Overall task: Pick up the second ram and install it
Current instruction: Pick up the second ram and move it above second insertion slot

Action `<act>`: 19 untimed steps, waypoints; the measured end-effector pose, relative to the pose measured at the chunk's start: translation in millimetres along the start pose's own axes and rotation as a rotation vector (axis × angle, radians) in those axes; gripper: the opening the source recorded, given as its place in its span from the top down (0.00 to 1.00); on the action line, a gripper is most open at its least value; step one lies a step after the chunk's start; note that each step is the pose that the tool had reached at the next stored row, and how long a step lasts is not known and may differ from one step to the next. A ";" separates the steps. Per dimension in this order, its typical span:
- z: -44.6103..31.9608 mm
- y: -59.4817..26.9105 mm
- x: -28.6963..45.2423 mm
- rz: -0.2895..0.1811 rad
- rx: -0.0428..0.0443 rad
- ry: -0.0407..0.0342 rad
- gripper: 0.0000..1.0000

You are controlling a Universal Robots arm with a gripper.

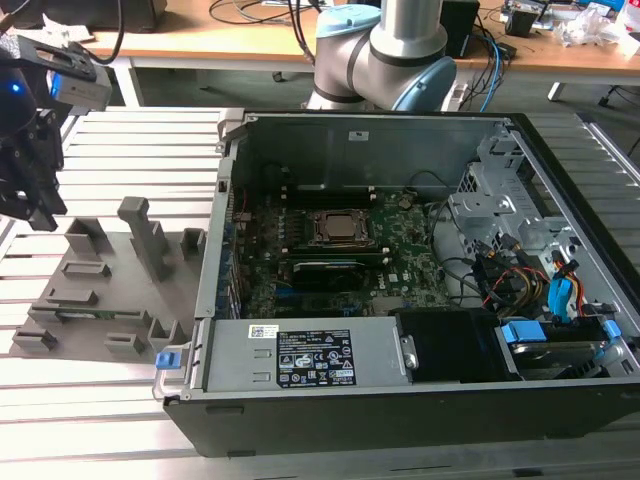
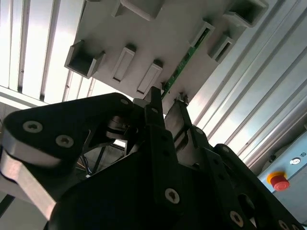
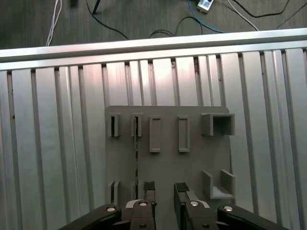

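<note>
The second ram (image 3: 136,154) is a thin green stick standing on edge in two slots of the grey holder plate (image 3: 168,167). In the second wrist view the ram (image 2: 185,59) runs away from the fingertips across the holder plate (image 2: 158,33). My gripper (image 3: 165,189) hovers above the plate, open, with nothing between its fingers. The ram lies just to one side of the gap, apart from both fingers. In the exterior view the gripper (image 1: 35,200) hangs over the holder plate (image 1: 110,290) at the exterior view's left, outside the computer case.
The open computer case (image 1: 400,400) takes up the middle and the exterior view's right. Inside are the motherboard with its processor socket (image 1: 340,228), a black card (image 1: 325,270) and cables. Grey holder blocks (image 1: 145,235) stand up from the plate. The table is of slatted aluminium rails (image 3: 48,143).
</note>
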State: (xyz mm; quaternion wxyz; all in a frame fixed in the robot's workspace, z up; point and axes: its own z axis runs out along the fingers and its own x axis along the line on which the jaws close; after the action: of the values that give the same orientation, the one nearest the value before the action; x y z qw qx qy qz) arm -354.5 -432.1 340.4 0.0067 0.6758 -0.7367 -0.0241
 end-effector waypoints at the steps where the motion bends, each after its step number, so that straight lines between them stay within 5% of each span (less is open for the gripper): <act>1: 0.5 0.0 0.0 0.000 0.0000 -0.0001 0.70; 19: 14.1 -0.6 0.3 0.000 0.0000 0.0000 0.70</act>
State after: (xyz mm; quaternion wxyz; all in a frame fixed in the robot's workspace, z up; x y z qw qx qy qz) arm -354.5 -432.1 326.2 0.0068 0.6758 -0.7367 -0.0241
